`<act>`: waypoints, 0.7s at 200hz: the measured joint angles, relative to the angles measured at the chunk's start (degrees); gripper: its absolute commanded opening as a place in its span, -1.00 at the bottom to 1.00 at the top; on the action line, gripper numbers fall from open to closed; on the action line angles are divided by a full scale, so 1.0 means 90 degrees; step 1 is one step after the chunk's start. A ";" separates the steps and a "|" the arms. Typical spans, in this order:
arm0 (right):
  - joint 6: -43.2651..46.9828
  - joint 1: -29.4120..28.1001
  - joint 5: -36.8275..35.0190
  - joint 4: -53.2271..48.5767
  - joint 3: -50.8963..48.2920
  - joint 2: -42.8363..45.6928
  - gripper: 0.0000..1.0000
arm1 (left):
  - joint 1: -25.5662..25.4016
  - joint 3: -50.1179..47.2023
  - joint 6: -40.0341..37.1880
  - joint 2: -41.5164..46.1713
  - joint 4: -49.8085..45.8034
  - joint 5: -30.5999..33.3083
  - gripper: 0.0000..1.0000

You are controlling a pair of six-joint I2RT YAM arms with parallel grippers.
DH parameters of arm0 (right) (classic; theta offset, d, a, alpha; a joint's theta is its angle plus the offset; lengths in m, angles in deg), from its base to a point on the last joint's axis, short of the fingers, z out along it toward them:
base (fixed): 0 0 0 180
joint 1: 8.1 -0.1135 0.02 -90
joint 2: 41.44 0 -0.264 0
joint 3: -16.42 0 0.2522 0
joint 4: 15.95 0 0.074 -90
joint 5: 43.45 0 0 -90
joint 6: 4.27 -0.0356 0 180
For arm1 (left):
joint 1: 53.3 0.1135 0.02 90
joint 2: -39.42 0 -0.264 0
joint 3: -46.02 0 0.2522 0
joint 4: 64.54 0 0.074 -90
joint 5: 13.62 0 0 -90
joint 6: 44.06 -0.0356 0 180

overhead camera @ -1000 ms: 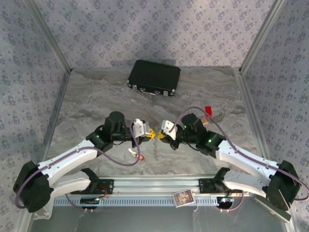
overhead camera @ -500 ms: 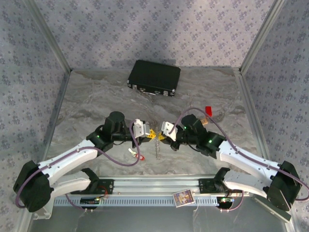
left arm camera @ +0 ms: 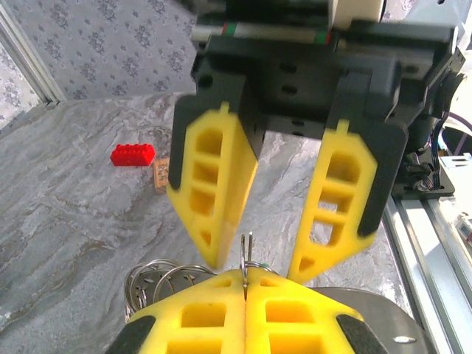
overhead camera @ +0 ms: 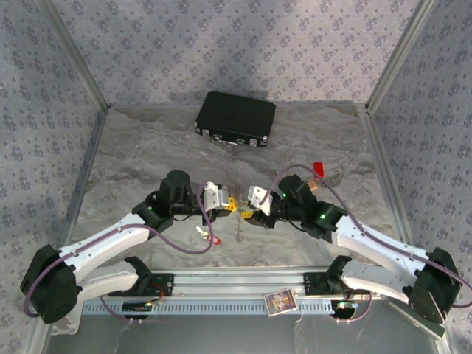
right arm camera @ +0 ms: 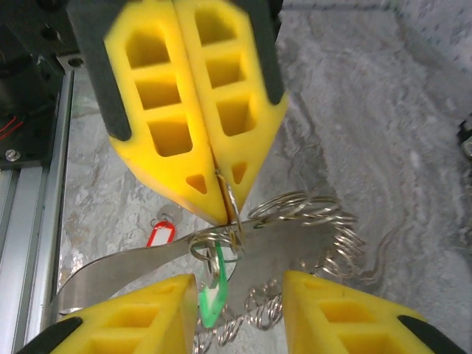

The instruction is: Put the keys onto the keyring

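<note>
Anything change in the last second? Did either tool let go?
The right tool opened; its fingers now stand apart on either side of the green-tag key, which hangs at the keyring. The left tool stays shut on the keyring. The arms, red-tag key, black case and red block are where they were.

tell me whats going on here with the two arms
The left hand is shut on the keyring, pinching it at its fingertips. The right hand faces it with fingers open on either side of the ring, gripping nothing. A green-tagged key dangles at the ring; the red-tagged key lies on the table.
</note>
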 measured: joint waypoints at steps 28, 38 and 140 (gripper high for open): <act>-0.0041 0.0095 0.0143 0.0219 -0.0100 0.0226 -0.42 | 0.0000 -0.0036 0.0000 -0.0002 0.0056 0.0000 -1.00; -0.0078 0.0095 0.0221 0.0318 -0.0134 0.0214 -0.47 | 0.0000 -0.0044 0.0000 -0.0002 0.0058 -0.0002 -1.00; -0.0362 0.0107 0.0685 0.0950 -0.0206 -0.0151 -1.00 | -0.0034 -0.0066 0.0002 -0.0080 0.0097 -0.0121 -1.00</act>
